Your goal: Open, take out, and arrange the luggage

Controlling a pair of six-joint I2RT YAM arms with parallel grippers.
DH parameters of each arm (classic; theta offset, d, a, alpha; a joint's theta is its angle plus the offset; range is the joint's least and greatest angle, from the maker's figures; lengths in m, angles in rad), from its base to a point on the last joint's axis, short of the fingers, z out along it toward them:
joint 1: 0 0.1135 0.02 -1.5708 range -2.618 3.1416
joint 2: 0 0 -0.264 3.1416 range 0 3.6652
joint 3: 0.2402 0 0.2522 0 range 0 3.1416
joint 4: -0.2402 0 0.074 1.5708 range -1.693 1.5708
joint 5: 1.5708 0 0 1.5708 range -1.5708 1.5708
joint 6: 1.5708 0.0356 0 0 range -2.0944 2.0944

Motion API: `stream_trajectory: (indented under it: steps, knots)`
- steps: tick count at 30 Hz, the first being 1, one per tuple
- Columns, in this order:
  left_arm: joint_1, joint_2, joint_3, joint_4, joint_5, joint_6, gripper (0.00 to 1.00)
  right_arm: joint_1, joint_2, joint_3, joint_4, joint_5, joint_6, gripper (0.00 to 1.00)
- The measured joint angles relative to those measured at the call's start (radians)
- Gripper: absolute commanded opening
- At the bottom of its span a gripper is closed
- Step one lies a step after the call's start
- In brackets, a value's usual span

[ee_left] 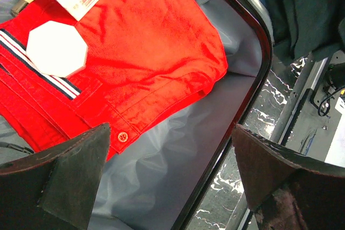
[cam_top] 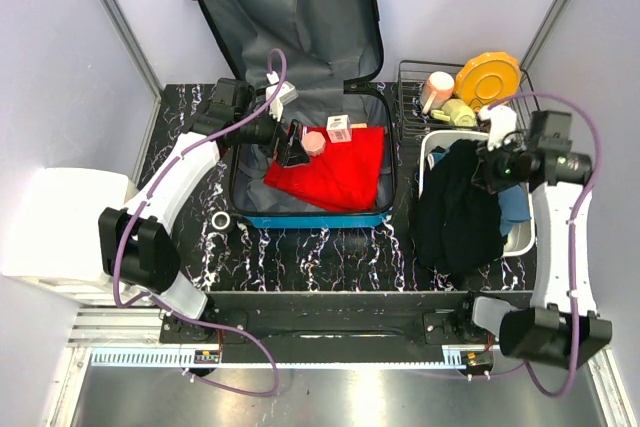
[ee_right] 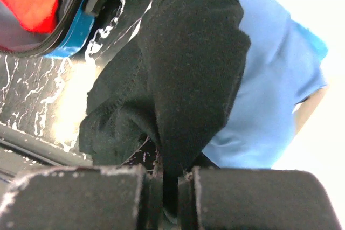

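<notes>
Luggage (cam_top: 290, 17) open, one red garment (cam_top: 340, 172) inside; right tool (ee_right: 167, 187) pinches black garment (ee_right: 183, 68).

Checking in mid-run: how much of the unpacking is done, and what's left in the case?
Done: the luggage lies open, lid propped back, and a blue garment sits in the white bin. In hand: the right claw is shut on a black garment draped over that bin. Left: the red garment and a pale octagonal container lie in the case, under the open left claw.
</notes>
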Motion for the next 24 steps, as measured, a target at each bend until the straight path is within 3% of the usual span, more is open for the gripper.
stream_trajectory:
  steps: [5, 9, 10, 12, 13, 14, 17, 18, 24]
  knots:
    - [0.000, 0.000, 0.000, 0.000, -0.003, 0.003, 0.99, -0.172, 0.144, 0.214, -0.050, -0.147, -0.146, 0.00]
    - [0.000, 0.000, 0.000, 0.000, -0.008, 0.004, 0.99, -0.233, 0.224, 0.259, -0.047, -0.223, -0.232, 0.04]
    - [0.000, 0.001, 0.000, -0.002, -0.011, 0.006, 0.99, -0.238, 0.248, 0.255, -0.046, -0.235, -0.247, 0.11]
    - [0.000, 0.005, 0.000, -0.010, -0.020, 0.010, 0.99, -0.244, 0.304, 0.230, -0.031, -0.243, -0.283, 0.52]
    - [0.000, 0.010, 0.000, -0.016, -0.028, 0.011, 0.99, -0.245, 0.330, 0.208, -0.017, -0.241, -0.297, 0.68]
    - [0.000, 0.015, 0.000, -0.018, -0.035, 0.011, 0.99, -0.245, 0.348, 0.183, -0.002, -0.233, -0.300, 0.75]
    - [0.000, 0.037, 0.000, -0.026, -0.064, 0.017, 0.99, -0.253, 0.407, 0.100, 0.055, -0.166, -0.324, 0.84]
    - [0.000, 0.045, 0.000, -0.029, -0.080, 0.021, 0.99, -0.259, 0.423, 0.086, 0.068, -0.142, -0.322, 0.93]
    - [-0.010, 0.080, -0.001, -0.039, -0.120, 0.095, 0.97, -0.290, 0.442, 0.170, 0.082, -0.074, -0.268, 1.00]
